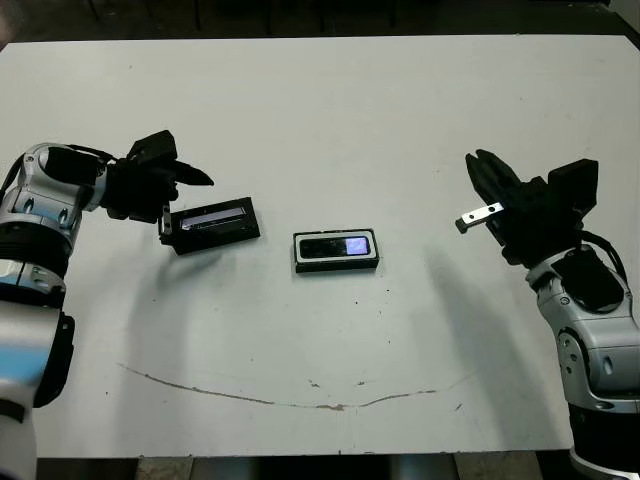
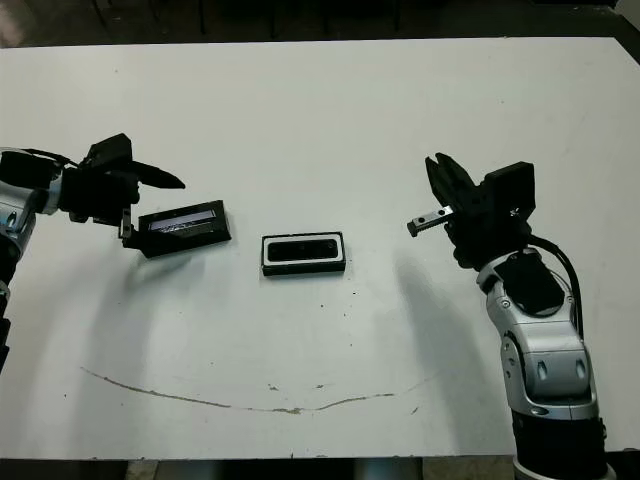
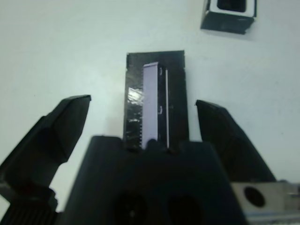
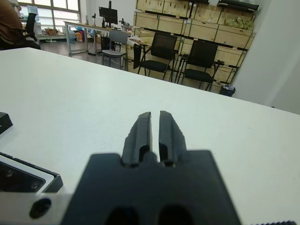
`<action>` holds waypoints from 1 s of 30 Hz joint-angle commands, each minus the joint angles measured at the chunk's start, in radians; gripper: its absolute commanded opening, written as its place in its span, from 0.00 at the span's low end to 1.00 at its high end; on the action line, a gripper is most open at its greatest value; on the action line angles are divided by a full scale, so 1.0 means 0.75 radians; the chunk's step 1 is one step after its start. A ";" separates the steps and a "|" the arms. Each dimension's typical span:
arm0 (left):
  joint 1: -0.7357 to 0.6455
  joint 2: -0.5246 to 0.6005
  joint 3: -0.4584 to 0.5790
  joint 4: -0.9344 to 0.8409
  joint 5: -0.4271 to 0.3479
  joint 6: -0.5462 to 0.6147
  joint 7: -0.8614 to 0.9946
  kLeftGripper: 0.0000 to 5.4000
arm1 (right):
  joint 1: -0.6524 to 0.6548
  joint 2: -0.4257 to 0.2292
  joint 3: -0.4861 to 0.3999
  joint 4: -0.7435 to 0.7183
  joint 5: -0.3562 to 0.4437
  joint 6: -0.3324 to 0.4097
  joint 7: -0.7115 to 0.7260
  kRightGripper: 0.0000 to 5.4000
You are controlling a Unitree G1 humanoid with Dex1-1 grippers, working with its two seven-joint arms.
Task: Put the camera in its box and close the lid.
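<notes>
I've got the camera (image 1: 337,245) sitting in the box (image 1: 337,252) at mid-frame, bluish patch facing up, so that half of the job looks done and the lid is what's left. The lid (image 1: 212,223) lies flat on the desk (image 1: 340,110) left of the box and clear of it, silver stripe up, slightly skewed. My left tool (image 3: 154,119) sits right over the lid's near end with its fingers (image 3: 61,124) spread wide on either side, not touching it — lined up that way, I'd say, to pinch the lid across its width. The right tool (image 4: 155,131) hangs at the right of the frame, well away from the box, its two fingers pressed together on nothing; I read it as parked out of the way. The desk is plain white, bare apart from these pieces, with a thin brownish scuff line curving along the lower part of the frame. Beyond the far edge, the right wrist view shows black office chairs (image 4: 164,51), wooden crates (image 4: 187,21) stacked against the wall, and another desk with a monitor (image 4: 108,15).
</notes>
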State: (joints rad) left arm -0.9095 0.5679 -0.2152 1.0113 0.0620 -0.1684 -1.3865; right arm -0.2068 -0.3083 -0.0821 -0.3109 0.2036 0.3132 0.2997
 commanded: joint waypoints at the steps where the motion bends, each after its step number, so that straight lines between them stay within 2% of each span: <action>1: 0.041 0.001 -0.018 0.016 0.032 -0.017 0.004 1.00 | 0.026 -0.005 -0.003 0.005 0.000 0.019 0.003 0.00; 8: 0.047 0.000 -0.014 0.071 0.043 0.014 0.006 1.00 | 0.030 0.002 -0.003 0.012 0.011 0.003 0.010 0.00; 12: 0.055 0.008 -0.025 0.094 0.064 -0.030 0.016 1.00 | 0.033 -0.003 -0.001 0.007 0.006 0.010 0.008 0.00; 14: 0.051 0.007 -0.024 0.115 0.068 0.012 0.023 1.00 | 0.034 -0.006 0.000 0.001 0.004 0.018 0.007 0.00; 18: 0.067 0.016 -0.026 0.124 0.083 -0.058 0.064 1.00 | 0.034 -0.006 -0.002 0.005 0.011 0.015 0.014 0.00; 24: 0.061 0.024 -0.026 0.150 0.083 0.027 0.047 1.00 | 0.032 -0.008 -0.002 0.014 0.007 0.003 0.024 0.00; 30: 0.076 0.017 -0.011 0.150 0.058 0.070 0.006 0.98 | 0.033 -0.009 0.003 -0.009 0.002 0.035 0.018 0.00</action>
State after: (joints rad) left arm -0.9002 0.5711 -0.2093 1.1072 0.0805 -0.1308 -1.3764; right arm -0.1993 -0.3079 -0.0824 -0.3175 0.2070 0.3151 0.3132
